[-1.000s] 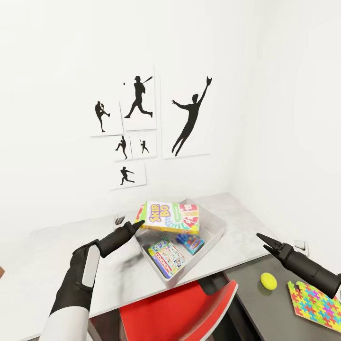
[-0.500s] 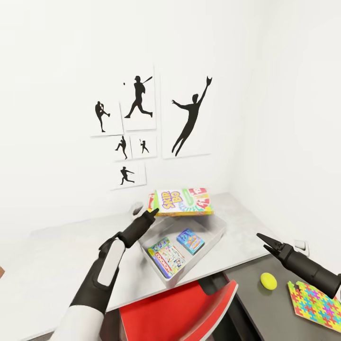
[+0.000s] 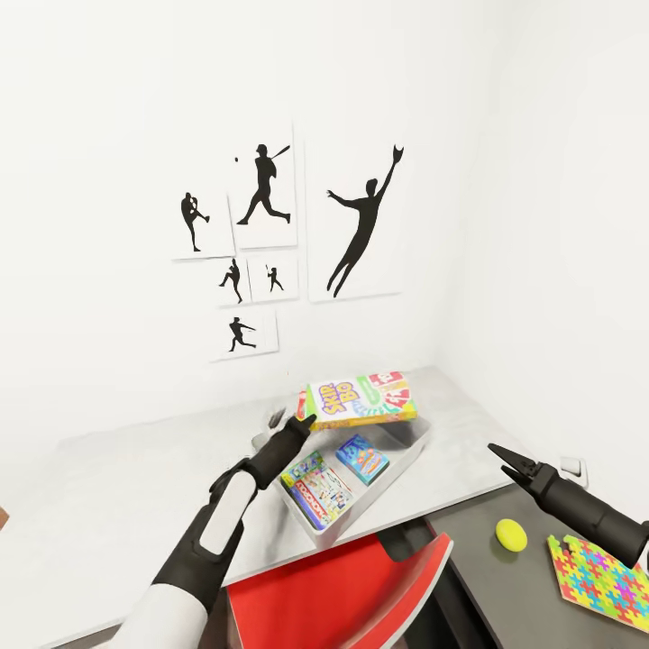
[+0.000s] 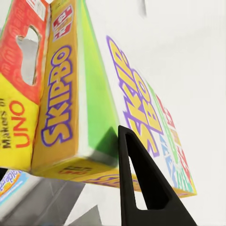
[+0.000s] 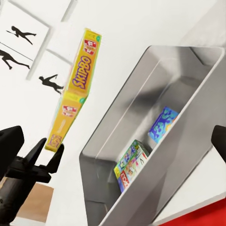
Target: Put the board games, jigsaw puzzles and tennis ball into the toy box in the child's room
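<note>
Glossy printed cardboard game box (image 3: 362, 401), smooth grey toy box (image 3: 407, 460), matt table (image 3: 135, 478)

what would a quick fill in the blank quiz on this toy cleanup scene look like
1. The left end effector holds the Skip-Bo board game above the ____.
2. The toy box already has ____ board games lying inside.
3. The tennis ball sits on the ____ grey lower section of the table.
4. Beside the ball lies a jigsaw ____.

Missing words: toy box; two; dark; puzzle

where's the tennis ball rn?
Head view, lower right: the tennis ball sits on the dark lower table section, beside the jigsaw puzzle and below the right gripper.
</note>
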Tool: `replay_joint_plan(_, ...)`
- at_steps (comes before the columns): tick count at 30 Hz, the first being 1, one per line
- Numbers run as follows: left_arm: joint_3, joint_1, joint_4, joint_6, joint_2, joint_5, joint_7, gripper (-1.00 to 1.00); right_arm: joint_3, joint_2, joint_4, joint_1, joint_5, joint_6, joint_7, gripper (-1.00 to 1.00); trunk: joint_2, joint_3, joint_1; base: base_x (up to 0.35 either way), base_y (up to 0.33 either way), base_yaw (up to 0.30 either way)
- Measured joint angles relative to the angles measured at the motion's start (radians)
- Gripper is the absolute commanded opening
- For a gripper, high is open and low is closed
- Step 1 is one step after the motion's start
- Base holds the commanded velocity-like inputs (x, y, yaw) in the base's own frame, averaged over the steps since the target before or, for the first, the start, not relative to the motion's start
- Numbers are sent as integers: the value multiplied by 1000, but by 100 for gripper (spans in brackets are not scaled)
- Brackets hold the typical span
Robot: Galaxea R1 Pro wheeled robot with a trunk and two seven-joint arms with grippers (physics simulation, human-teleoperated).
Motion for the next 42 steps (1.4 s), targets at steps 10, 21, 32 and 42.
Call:
replay_joint_plan(10, -67, 0, 68, -42, 0, 112, 24, -100, 1, 9, 0, 0, 0, -3, -4, 100, 0, 0, 0, 0, 0, 0)
replay_joint_plan(21, -135, 37, 77, -45, 0, 207, 30, -100, -1, 8, 0, 0, -1, -3, 1, 100, 0, 0, 0, 0, 0, 0)
replay_joint_plan(32, -140, 76, 54, -146, 0, 227, 110, -100, -2, 7, 0, 0, -3, -3, 4, 100, 0, 0, 0, 0, 0, 0)
replay_joint_plan(42, -141, 103, 43, -243, 0, 226, 117, -100, -1, 7, 0, 0, -1, -3, 3, 100, 0, 0, 0, 0, 0, 0)
